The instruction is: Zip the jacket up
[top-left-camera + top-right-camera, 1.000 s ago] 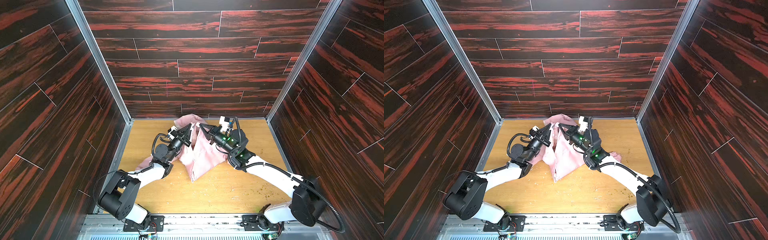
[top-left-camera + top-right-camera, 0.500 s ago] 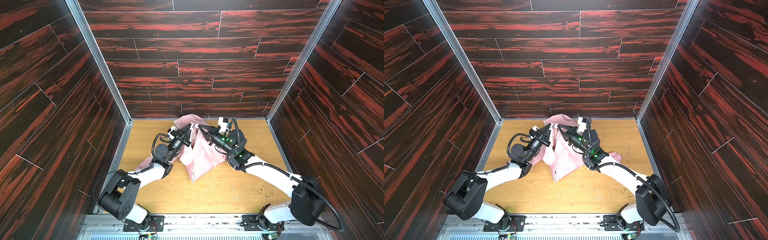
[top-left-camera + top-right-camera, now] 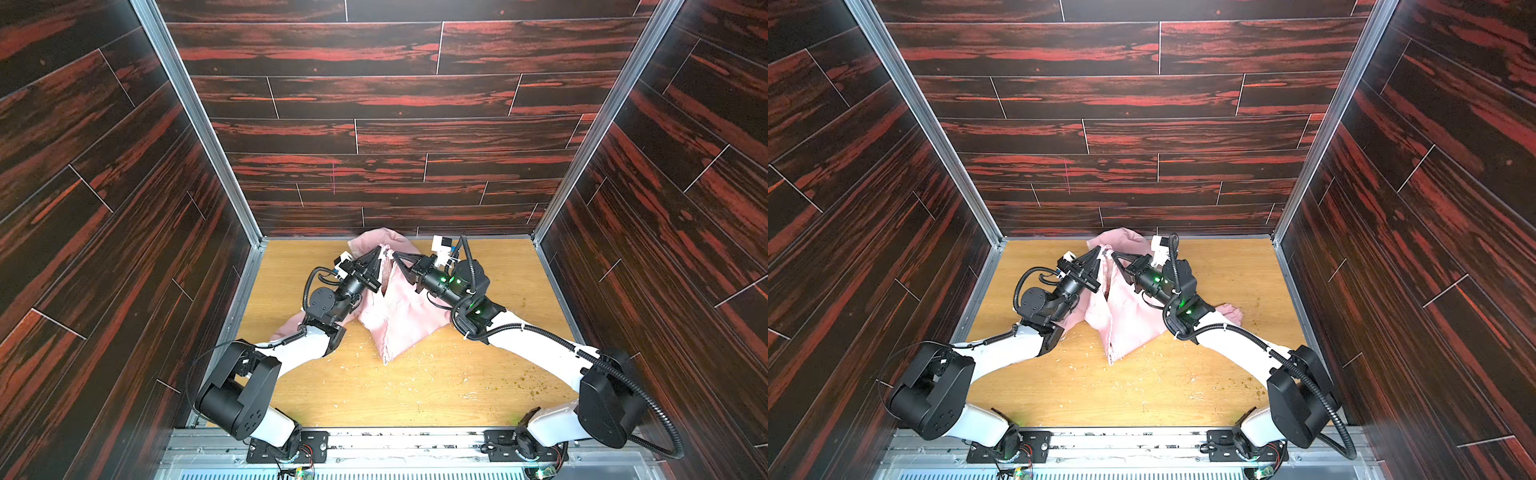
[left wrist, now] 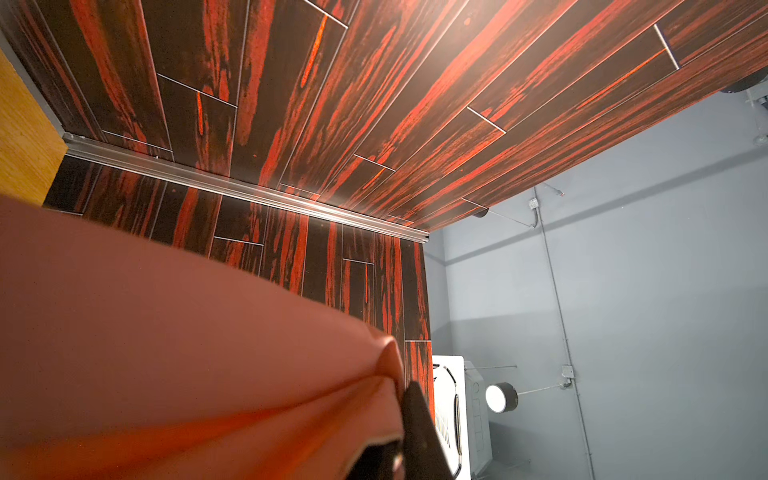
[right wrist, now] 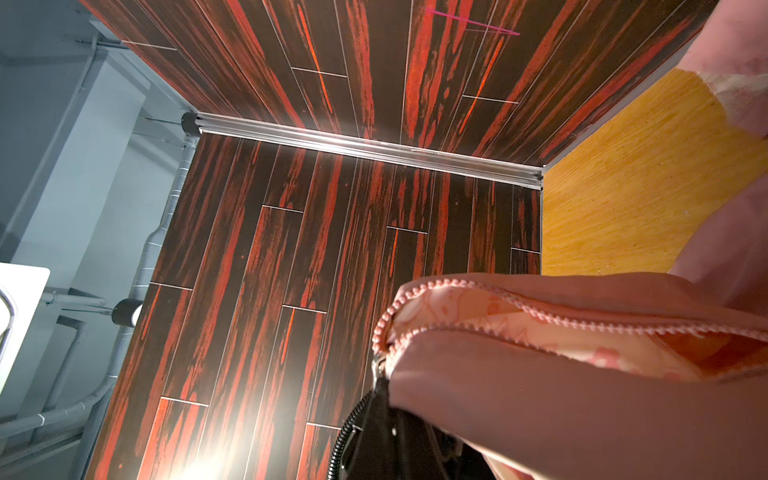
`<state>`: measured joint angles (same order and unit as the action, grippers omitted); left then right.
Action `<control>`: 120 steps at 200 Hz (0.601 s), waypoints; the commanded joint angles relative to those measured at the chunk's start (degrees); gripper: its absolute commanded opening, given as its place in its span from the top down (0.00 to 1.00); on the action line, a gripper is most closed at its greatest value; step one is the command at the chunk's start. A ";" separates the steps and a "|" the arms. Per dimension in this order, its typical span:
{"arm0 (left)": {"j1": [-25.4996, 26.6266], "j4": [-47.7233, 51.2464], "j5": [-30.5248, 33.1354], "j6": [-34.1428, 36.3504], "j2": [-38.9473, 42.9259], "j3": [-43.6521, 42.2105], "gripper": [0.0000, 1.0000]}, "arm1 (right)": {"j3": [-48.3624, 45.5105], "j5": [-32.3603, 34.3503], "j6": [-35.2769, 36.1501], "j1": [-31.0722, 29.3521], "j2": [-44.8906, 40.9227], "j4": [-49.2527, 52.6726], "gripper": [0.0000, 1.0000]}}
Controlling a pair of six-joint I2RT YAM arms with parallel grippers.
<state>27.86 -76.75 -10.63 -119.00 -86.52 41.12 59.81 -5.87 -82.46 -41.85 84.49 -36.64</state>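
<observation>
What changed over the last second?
The right gripper edged slightly toward the left gripper, at the far end of the jacket. Both grippers stayed shut on the jacket's front edge and zipper slider, and the rest of it lies as before.

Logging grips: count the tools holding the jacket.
2. The left tool pinches the jacket at its raised front edge; the right tool pinches the zipper slider beside it. None hidden.

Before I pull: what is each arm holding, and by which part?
Both hold the jacket near its hem end: left jaws pinch front-edge fabric; right jaws grip the zipper slider.
</observation>
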 commanded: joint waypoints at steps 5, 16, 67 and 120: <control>-0.08 -4.02 -0.35 -4.14 2.34 -0.18 1.00 | 3.07 -2.38 1.32 -0.79 1.60 -2.21 1.00; -0.08 -4.02 -0.35 -4.22 2.35 -0.17 1.00 | 2.78 -2.53 1.63 -0.78 1.56 -2.21 1.00; -0.08 -4.02 -0.22 -4.92 2.37 -1.22 1.00 | 1.76 -5.68 5.73 -0.62 0.43 1.02 1.00; -0.08 -4.02 -0.61 -4.82 2.54 -1.10 1.00 | -2.38 -7.62 6.02 1.61 -2.13 3.14 1.00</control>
<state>27.68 -76.73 -10.44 -119.00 -86.52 39.90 59.18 -10.81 -77.67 -40.91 84.75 -35.75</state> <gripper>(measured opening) 0.075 0.050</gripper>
